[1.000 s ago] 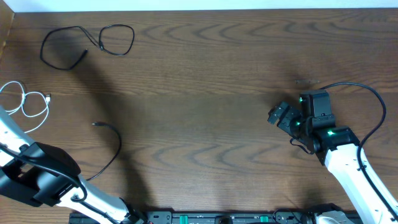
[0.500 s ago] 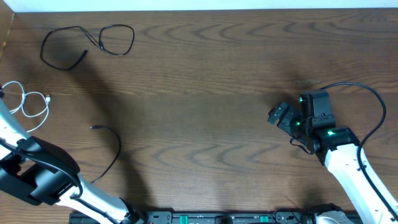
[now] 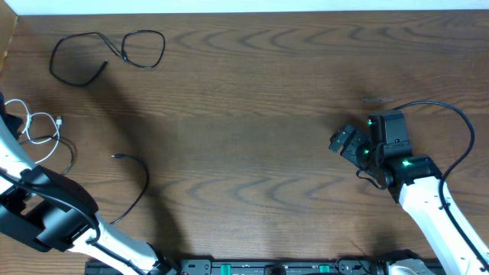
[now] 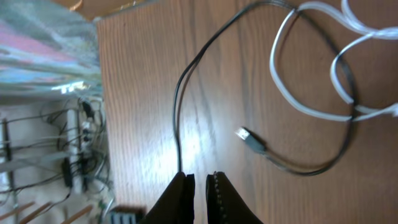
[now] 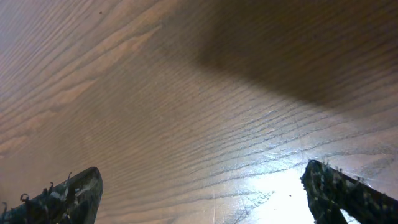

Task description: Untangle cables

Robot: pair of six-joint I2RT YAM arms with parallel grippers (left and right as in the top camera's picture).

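Three cables lie on the left of the table. One black cable sits coiled at the far left corner. The white cable loops by the left edge, and a second black cable curves near the front. In the left wrist view a black cable runs up from the tip of one finger of my left gripper, whose jaws stand a narrow slit apart with nothing between them. Its silver plug lies beside the white cable. My right gripper is wide open over bare wood, far from all cables.
The table's left edge is close to my left gripper, with cluttered wires and floor beyond it. My right arm's own thick black wire arcs over the right side. Bare wood fills the right wrist view between the fingers.
My left arm has shifted toward the far left. A black cable loop now shows beside the white cable. The left jaws have parted slightly. The right arm has not moved.
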